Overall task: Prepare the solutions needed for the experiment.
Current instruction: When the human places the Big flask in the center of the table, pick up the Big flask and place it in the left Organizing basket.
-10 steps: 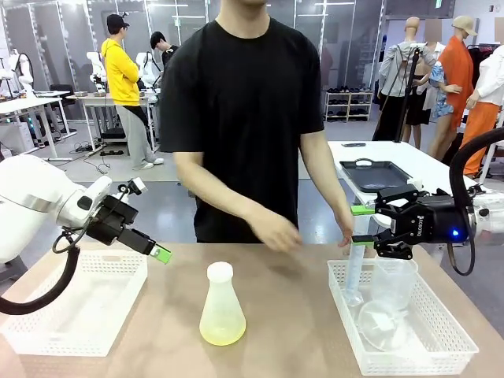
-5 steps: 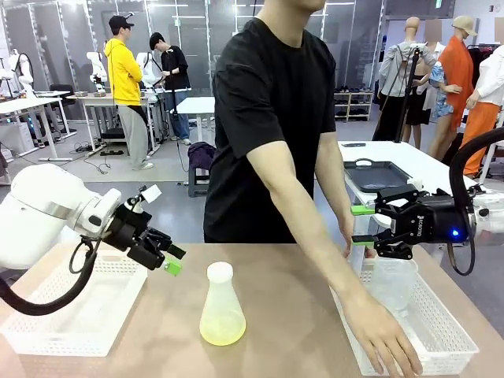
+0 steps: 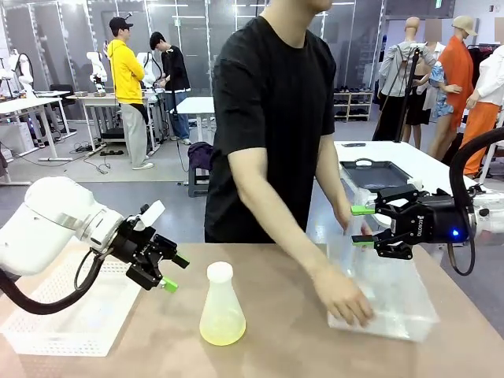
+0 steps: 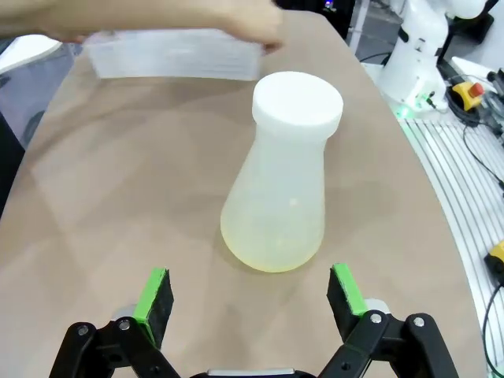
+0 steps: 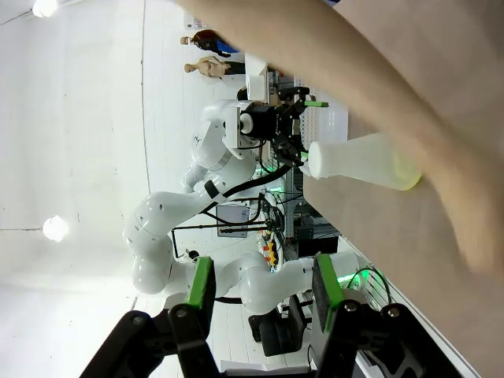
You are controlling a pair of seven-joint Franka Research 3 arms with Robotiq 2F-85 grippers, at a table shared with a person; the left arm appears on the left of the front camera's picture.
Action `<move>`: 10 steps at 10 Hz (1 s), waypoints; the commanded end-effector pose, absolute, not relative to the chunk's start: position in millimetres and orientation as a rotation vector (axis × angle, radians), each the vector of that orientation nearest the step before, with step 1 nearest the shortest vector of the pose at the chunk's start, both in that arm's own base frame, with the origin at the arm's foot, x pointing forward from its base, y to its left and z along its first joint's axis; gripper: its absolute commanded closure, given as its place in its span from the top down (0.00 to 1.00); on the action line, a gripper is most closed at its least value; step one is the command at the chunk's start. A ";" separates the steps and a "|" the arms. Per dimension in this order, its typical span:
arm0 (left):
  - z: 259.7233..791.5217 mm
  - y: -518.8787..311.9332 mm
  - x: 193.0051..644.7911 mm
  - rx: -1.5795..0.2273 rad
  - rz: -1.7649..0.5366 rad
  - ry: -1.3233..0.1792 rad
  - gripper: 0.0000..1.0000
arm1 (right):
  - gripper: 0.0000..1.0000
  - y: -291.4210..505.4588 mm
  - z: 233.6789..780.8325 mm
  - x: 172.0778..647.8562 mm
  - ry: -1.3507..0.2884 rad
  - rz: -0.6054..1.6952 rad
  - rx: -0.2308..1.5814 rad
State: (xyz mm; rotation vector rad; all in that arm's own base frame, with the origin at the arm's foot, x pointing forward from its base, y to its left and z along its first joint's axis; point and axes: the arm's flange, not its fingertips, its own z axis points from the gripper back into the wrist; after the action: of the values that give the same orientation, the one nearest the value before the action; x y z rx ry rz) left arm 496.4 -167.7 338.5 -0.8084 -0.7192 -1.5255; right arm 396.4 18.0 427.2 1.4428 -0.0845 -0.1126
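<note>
The solutions show as a little pale yellow liquid in the bottom of a frosted conical flask (image 3: 220, 309) standing upright on the tan table (image 3: 276, 346), near the front middle. My left gripper (image 3: 175, 274) hangs open just left of the flask's neck, pointing at it. In the left wrist view the flask (image 4: 283, 197) stands just beyond my open left gripper (image 4: 252, 287), in line with the gap, untouched. My right gripper (image 3: 363, 226) hovers open over the table's right side with nothing between its pads. From the right wrist, past that gripper (image 5: 264, 287), the flask (image 5: 362, 161) lies farther off.
A person stands at the far side, one hand (image 3: 342, 295) on a white basket (image 3: 394, 303) at the right, which is blurred by motion below my right gripper. Another white basket (image 3: 71, 319) sits at the left, under my left arm. A black tray (image 3: 374, 175) lies on a table behind.
My left gripper has swung right and down, closer to the flask. The person has reached over and taken hold of the right basket, which is now shifting. My right gripper has stayed put.
</note>
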 end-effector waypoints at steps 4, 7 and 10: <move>345.9 -167.8 495.9 -0.800 -1.531 -0.730 1.00 | 0.63 18.8 428.0 397.4 -0.093 -0.117 1.448; 346.8 -180.8 536.1 -0.706 -1.890 -0.838 1.00 | 0.63 18.8 428.0 397.4 -0.093 -0.117 1.448; 349.3 -187.8 553.8 -0.912 -2.073 -0.735 1.00 | 0.63 18.8 428.0 397.4 -0.093 -0.117 1.448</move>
State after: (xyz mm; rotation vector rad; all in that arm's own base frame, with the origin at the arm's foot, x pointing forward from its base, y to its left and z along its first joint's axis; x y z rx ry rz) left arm 540.0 -189.5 349.2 -0.8043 -0.7650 -2.0256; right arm 396.4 18.0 427.2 1.4427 -0.0847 -0.1126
